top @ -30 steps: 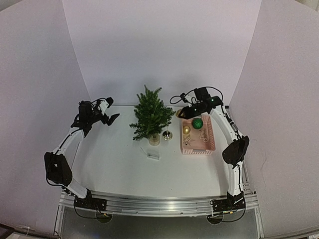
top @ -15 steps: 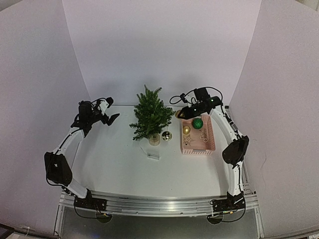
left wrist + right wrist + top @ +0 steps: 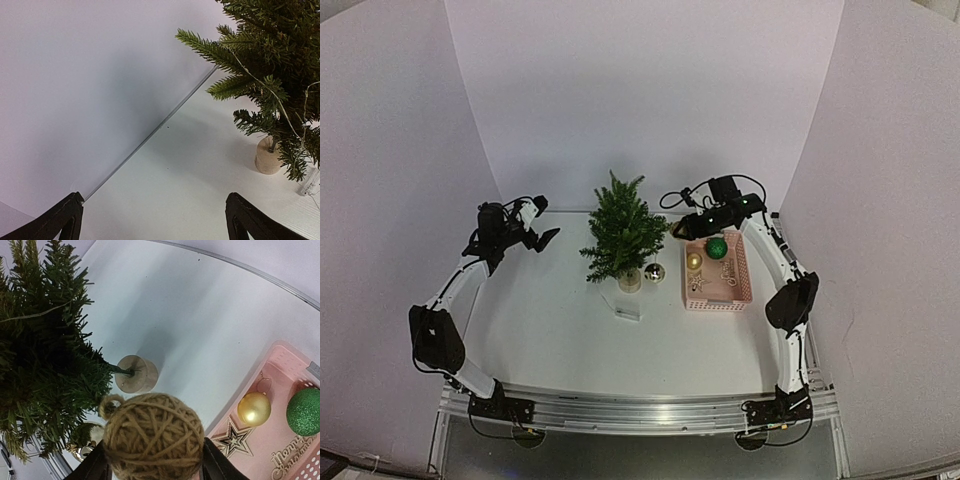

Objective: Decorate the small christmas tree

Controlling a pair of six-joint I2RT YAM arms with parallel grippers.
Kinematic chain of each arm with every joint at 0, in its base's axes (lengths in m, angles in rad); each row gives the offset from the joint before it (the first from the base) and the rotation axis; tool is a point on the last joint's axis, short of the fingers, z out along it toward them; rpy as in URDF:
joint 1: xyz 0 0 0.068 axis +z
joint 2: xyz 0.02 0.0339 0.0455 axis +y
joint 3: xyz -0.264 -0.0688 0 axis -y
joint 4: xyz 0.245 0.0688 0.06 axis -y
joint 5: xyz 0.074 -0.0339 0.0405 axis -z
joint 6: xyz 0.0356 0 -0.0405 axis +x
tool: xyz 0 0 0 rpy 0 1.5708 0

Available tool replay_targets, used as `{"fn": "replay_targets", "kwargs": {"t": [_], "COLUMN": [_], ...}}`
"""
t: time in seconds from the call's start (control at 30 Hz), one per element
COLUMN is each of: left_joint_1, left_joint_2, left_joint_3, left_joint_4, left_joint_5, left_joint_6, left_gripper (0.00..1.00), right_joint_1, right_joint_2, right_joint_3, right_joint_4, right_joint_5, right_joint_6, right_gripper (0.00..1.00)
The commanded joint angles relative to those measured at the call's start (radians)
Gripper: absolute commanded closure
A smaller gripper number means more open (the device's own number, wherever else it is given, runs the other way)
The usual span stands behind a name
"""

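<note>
The small christmas tree (image 3: 622, 234) stands mid-table on a pale pot base (image 3: 630, 281); it also shows in the left wrist view (image 3: 272, 65) and the right wrist view (image 3: 42, 355). My right gripper (image 3: 680, 229) is shut on a twine ball ornament (image 3: 152, 442) with a loop, held just right of the tree's branches, above the table. My left gripper (image 3: 542, 240) is open and empty, left of the tree; its fingertips (image 3: 67, 215) show at the bottom of the left wrist view.
A pink basket (image 3: 740, 287) right of the tree holds a green glitter ball (image 3: 717, 247), a gold ball (image 3: 694, 261) and a star (image 3: 231, 436). A silver ball (image 3: 655, 271) hangs from a branch on the right of the tree. A small clear box (image 3: 627, 311) lies in front of the tree.
My right gripper with the twine ball has edged slightly left toward the tree. The left arm has not moved.
</note>
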State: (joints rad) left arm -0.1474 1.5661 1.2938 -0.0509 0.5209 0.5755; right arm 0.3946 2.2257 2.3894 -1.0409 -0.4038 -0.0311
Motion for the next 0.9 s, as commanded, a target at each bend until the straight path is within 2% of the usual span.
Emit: {"fn": "replay_targets", "kwargs": {"t": [0.0, 0.87], "left_joint_1": [0.005, 0.005], "left_joint_2": [-0.037, -0.035], "left_joint_3": [0.01, 0.01], "left_joint_4": [0.025, 0.022], "left_joint_5": [-0.003, -0.004], "left_joint_6": [0.0, 0.007], "left_gripper": [0.0, 0.01], "right_joint_1": [0.008, 0.009], "right_joint_2": [0.016, -0.004], "right_joint_3": [0.021, 0.063], "right_joint_4": [0.013, 0.023], "right_joint_5": [-0.028, -0.078], "right_joint_6": [0.004, 0.01], "right_gripper": [0.4, 0.31]}}
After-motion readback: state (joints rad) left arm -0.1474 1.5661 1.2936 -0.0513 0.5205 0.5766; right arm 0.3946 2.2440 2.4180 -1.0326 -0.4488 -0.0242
